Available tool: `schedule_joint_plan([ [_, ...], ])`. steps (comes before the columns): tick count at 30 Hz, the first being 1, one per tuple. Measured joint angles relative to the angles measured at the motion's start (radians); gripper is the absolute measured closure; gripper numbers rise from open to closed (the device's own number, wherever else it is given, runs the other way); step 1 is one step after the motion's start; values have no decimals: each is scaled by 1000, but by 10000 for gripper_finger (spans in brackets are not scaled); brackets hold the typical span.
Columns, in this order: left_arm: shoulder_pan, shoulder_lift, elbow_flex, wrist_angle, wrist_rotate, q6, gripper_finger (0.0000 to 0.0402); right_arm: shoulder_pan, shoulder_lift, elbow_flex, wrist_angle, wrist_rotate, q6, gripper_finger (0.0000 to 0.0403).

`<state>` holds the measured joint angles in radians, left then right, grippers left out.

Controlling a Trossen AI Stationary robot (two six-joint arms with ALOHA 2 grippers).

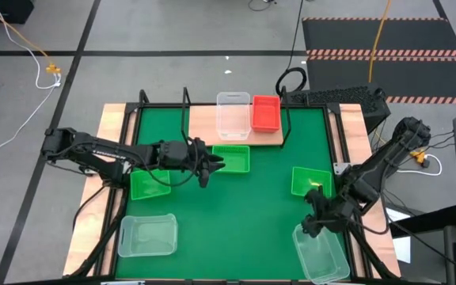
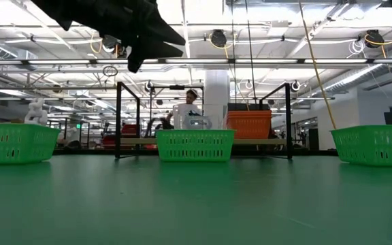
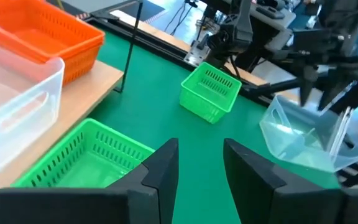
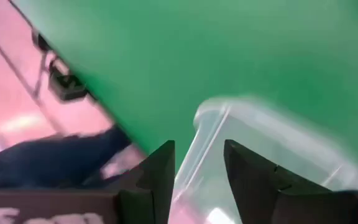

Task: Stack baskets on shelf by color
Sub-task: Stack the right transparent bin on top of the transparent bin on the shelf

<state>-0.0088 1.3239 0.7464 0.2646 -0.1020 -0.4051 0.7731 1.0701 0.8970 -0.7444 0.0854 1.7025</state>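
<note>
The shelf (image 1: 204, 119) stands at the table's far edge with a clear basket (image 1: 232, 115) and a red basket (image 1: 266, 113) side by side on its board. Three green baskets rest on the mat: one (image 1: 230, 158) in front of the shelf, one (image 1: 149, 184) under my left arm, one (image 1: 311, 180) at the right. Another clear basket (image 1: 147, 236) lies near left. My left gripper (image 1: 212, 162) hangs open above the middle green basket's left end (image 3: 86, 162), touching nothing. My right gripper (image 1: 317, 222) is at a third clear basket (image 1: 321, 253) by the near right corner. My right gripper (image 4: 199, 165) is open and still short of the clear basket's end wall and rim (image 4: 207, 134), coming from above and slanting down. The basket (image 3: 300, 134) sits tilted below the gripper, partly past the table's near right corner.
The shelf's black wire uprights (image 1: 185, 107) rise beside the board. The left part of the board is bare. A wooden border (image 1: 109, 134) runs along the left and right sides of the green mat. A keyboard (image 1: 335, 96) lies off the near right corner. A person (image 2: 190, 102) shows far off in the room.
</note>
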Motion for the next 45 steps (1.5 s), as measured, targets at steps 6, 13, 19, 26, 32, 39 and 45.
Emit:
schedule_joint_plan([
  [6, 34, 0, 0, 0, 91, 83, 275, 16, 0, 0, 113, -191, 307, 283],
  [13, 75, 0, 0, -6, 284, 91, 275, 34, 68, -12, 109, -165, 511, 298],
  [19, 82, -7, 0, -79, 387, 97, 275, -12, 211, -14, 180, -161, 507, 310],
  [26, 82, -32, -1, -191, 401, 141, 275, -39, 247, -14, 279, -165, 484, 310],
  [32, 82, -59, 1, -222, 400, 204, 275, -34, 213, -14, 304, -310, 448, 326],
  [39, 83, -74, 0, -241, 320, 208, 275, -34, 229, -14, 238, -319, 149, 341],
  [45, 83, -76, 0, -240, 302, 163, 275, -17, 229, -14, 199, -401, -266, 353],
])
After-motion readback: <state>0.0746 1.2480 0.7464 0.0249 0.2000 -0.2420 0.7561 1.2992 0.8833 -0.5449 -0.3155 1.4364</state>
